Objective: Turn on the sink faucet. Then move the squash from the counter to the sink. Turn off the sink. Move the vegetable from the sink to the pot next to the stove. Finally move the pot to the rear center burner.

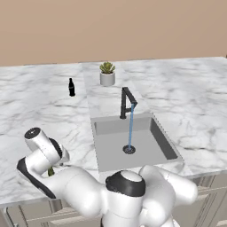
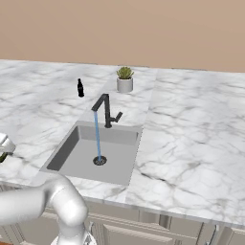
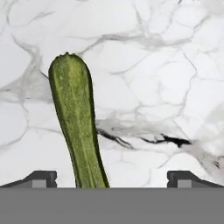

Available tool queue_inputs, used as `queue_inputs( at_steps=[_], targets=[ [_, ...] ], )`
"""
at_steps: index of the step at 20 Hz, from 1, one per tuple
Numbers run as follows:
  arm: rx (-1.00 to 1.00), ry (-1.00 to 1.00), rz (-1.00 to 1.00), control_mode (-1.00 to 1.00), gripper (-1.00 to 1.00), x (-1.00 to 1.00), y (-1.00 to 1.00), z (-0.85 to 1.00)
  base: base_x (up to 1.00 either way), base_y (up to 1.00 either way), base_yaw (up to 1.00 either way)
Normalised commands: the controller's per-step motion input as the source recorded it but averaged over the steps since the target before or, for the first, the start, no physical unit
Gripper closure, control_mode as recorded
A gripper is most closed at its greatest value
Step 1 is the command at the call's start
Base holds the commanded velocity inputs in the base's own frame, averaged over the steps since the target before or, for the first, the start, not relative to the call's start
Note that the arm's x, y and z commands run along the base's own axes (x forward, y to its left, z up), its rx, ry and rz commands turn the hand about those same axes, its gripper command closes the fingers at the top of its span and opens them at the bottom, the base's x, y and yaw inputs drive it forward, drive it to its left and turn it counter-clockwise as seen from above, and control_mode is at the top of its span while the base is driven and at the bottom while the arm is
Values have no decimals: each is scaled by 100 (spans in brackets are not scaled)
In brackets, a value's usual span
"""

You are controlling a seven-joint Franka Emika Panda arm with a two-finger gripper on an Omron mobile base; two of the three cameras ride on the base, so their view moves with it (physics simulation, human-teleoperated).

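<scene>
Water runs in a blue stream (image 1: 130, 128) from the black sink faucet (image 1: 126, 102) into the grey sink (image 1: 111, 153), also seen from the right as the faucet (image 2: 106, 111) and the sink (image 2: 76, 153). The dark green squash (image 3: 76, 127) lies on the white marble counter (image 3: 153, 87), left of the sink. My gripper (image 3: 112, 178) hangs open just above it. The squash's near end reaches in between the two fingertips (image 3: 41, 177), closer to the left one, and touches neither. A sliver of the squash (image 1: 51, 171) peeks out beside my lowered hand.
A potted plant (image 1: 107, 74) and a small black bottle (image 1: 71, 87) stand behind the sink near the wall. The counter's front edge (image 1: 26, 201) runs close below my hand. Broad marble stretches right of the sink (image 2: 191, 139).
</scene>
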Motion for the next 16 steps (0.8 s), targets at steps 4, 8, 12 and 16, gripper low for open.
queue_inputs(
  at_steps=[4, 8, 12, 16],
  targets=[
    [0, 0, 0, -100, -100, 29, 2, -22, 0, 0, 0],
    [0, 0, 0, -100, -100, 30, 6, -16, 0, 0, 0],
    [0, 0, 0, -100, -100, 22, 8, -18, 0, 0, 0],
    [0, 0, 0, -100, -100, 15, 11, -17, 0, 0, 0]
  ],
)
